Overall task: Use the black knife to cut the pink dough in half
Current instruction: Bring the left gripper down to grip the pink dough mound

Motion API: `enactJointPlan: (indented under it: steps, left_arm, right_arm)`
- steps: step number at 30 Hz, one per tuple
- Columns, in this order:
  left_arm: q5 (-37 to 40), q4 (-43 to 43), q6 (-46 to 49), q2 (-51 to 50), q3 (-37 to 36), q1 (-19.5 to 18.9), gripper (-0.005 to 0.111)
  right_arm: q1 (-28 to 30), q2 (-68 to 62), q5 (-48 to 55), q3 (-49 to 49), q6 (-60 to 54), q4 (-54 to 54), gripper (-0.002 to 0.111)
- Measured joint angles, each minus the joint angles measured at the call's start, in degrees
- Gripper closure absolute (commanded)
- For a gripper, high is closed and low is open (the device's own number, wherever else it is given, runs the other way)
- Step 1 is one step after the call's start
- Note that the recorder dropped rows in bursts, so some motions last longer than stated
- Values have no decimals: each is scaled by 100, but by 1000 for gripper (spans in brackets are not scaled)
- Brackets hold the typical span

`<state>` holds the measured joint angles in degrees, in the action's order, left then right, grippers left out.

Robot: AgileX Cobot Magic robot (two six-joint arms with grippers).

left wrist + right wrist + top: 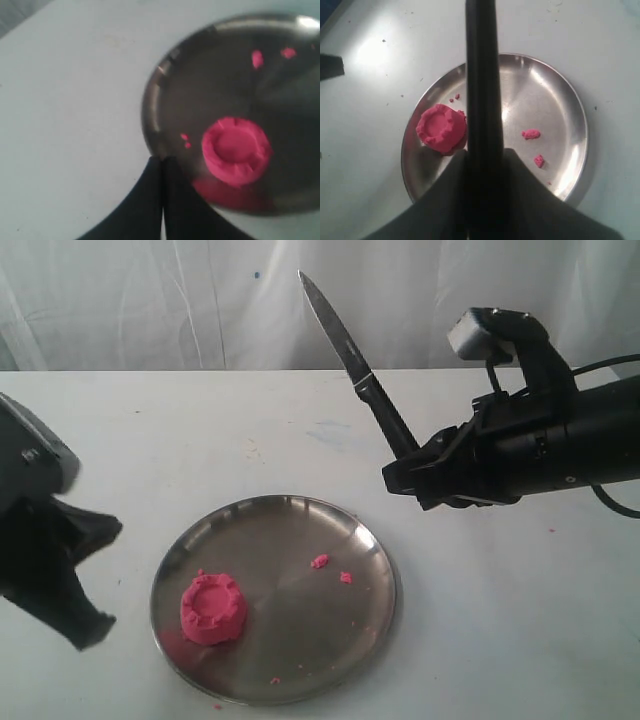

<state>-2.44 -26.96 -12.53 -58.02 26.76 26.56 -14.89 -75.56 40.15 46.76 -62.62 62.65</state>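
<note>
The pink dough (213, 607) (236, 150) (441, 128) is one round puck with a notched rim, lying on the left part of the steel plate (340, 640). My right gripper (408, 472) (482, 160) is shut on the black knife (358, 372) (481, 85), held in the air above the plate's far right side. The blade points up and away to the left. My left gripper (95, 575) (162, 162) hovers just off the plate's left rim, its fingers pressed together with nothing between them.
Small pink crumbs (320, 561) (531, 133) lie on the plate's right half, and two tiny ones (185, 140) sit near the puck. The plate (155, 107) (570, 100) rests on a white table (520, 620) with a white curtain (150, 300) behind.
</note>
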Motion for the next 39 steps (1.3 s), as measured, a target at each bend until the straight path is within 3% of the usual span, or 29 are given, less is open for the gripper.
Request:
enactJointPlan:
  steps: [3, 5, 11, 14, 16, 18, 23, 39]
  left_arm:
    - [556, -307, 143, -412, 0, 532, 107]
    - [1048, -198, 143, -738, 137, 687, 107]
    - [2646, 91, 435, -1454, 1059, 725, 107]
    - [3260, 1255, 2094, -1984, 1521, 725, 107]
    - [3226, 1867, 3052, -2282, 1569, 735, 107]
    - [2929, 2054, 3332, -2542, 1569, 709, 107]
    - [2103, 2092, 3401, -3024, 1571, 675, 107]
    - [817, 2161, 3269, -3554, 1571, 675, 107]
  right_arm:
    - [0, 0, -8, 0, 0, 0, 108]
    - [0, 0, -8, 0, 0, 0, 108]
    - [0, 0, -8, 0, 0, 0, 108]
    - [0, 0, -12, 0, 0, -11, 108]
    - [0, 0, -12, 0, 0, -11, 108]
    - [0, 0, -12, 0, 0, -11, 108]
    - [0, 0, -90, 0, 0, -145, 108]
    - [0, -44, -244, 0, 257, -410, 108]
